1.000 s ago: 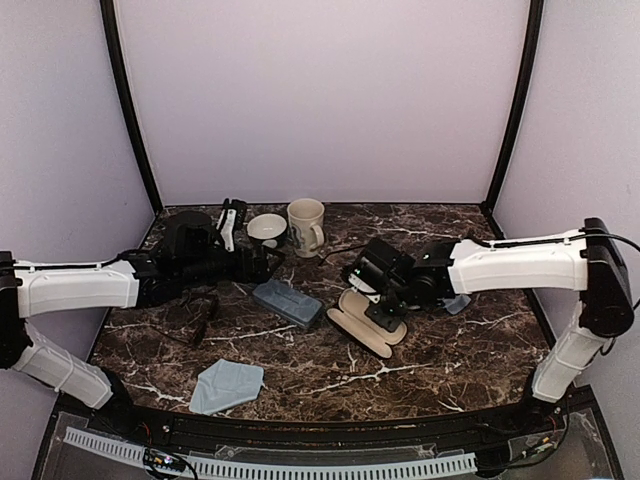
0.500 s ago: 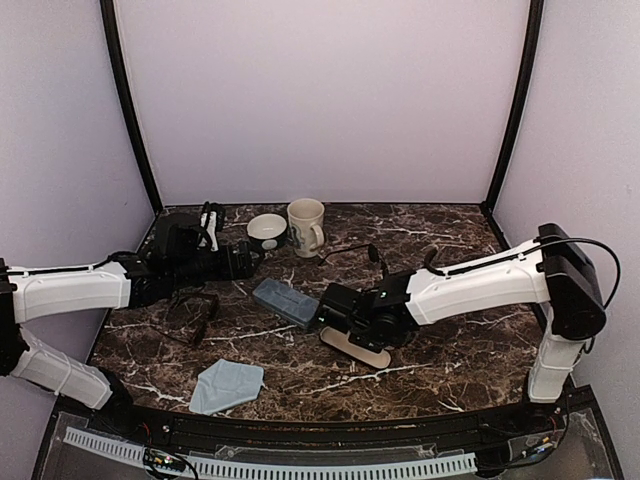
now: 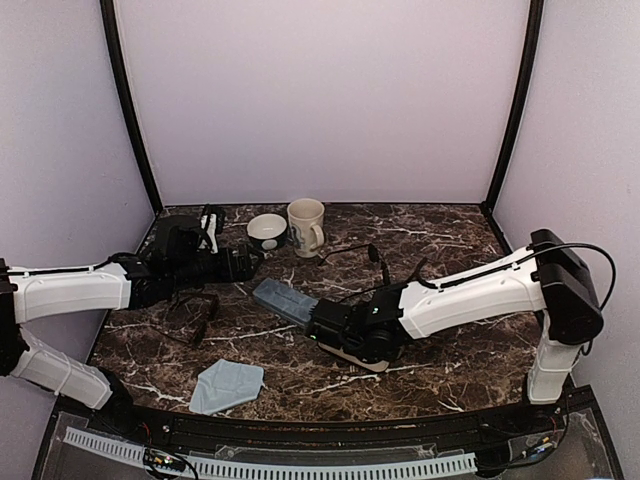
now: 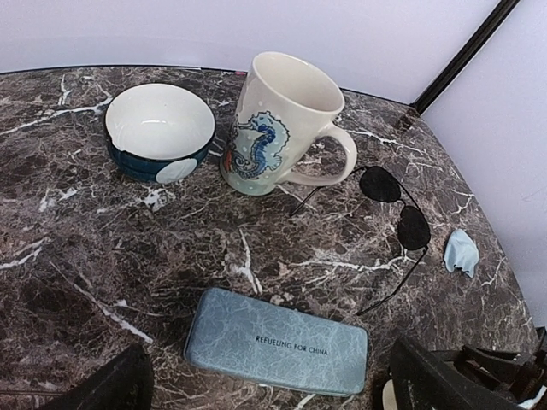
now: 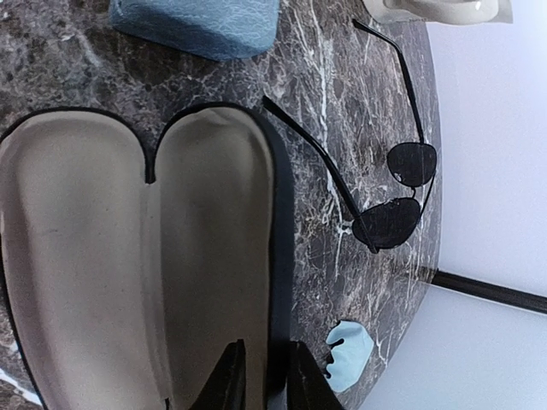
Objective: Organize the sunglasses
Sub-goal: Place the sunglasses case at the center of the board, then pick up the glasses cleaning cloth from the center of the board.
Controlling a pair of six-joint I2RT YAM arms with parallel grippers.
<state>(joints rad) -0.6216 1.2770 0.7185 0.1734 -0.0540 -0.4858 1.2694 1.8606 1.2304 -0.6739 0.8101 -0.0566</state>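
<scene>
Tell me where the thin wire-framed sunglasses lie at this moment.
In the left wrist view the wire-framed sunglasses lie unfolded on the table, just right of the seahorse mug and beyond the grey-blue case.

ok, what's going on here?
Sunglasses tidy-up, nothing packed yet. The right hand is down at the rim of the open case, fingers almost together astride the edge; can't tell if it's gripping. The case looks empty. The wire sunglasses lie unfolded just beside it. The left hand hovers wide open near the bowl, holding nothing. The brown sunglasses lie by that arm, and the blue case is shut.
</scene>
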